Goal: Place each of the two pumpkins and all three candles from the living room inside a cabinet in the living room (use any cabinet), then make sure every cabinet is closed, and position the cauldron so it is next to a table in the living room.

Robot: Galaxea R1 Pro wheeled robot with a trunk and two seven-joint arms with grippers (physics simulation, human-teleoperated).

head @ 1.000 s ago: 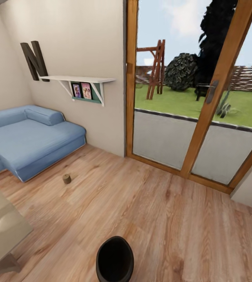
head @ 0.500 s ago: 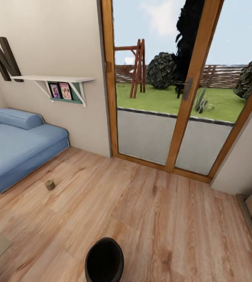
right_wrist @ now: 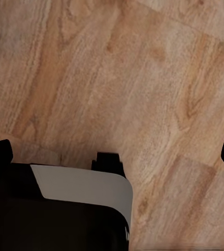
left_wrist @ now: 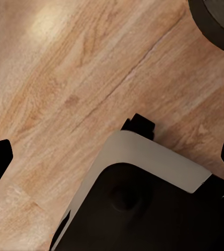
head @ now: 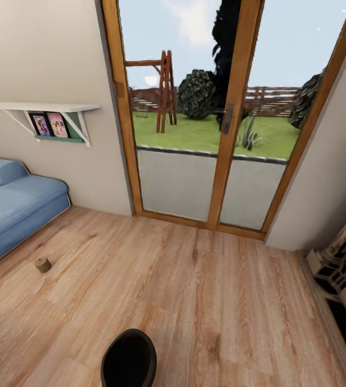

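At your far left sits the blue upholstered sofa (head: pixel 11 207) against the cream wall, with a white wall shelf (head: pixel 41 107) above it holding two small framed pictures (head: pixel 50 124). On the wood-plank floor (head: pixel 194 301) just in front of the sofa stands a small tan cylindrical candle (head: pixel 43 264), upright and alone. Nearer you, at the bottom edge of the head view, is the round black cauldron (head: pixel 129 359), mouth up, well apart from the candle; part of its dark rim also shows in the left wrist view (left_wrist: pixel 216 18). Straight ahead is the wooden-framed glass patio door (head: pixel 226 118), shut, with lawn and a wooden frame outside. At your far right, against the wall, the edge of a fireplace shows, with dark openings and paler parts facing you. Your left tool (left_wrist: pixel 112 157) and right tool (right_wrist: pixel 112 154) both hang over bare floor, fingers spread wide at the frame edges, holding nothing.
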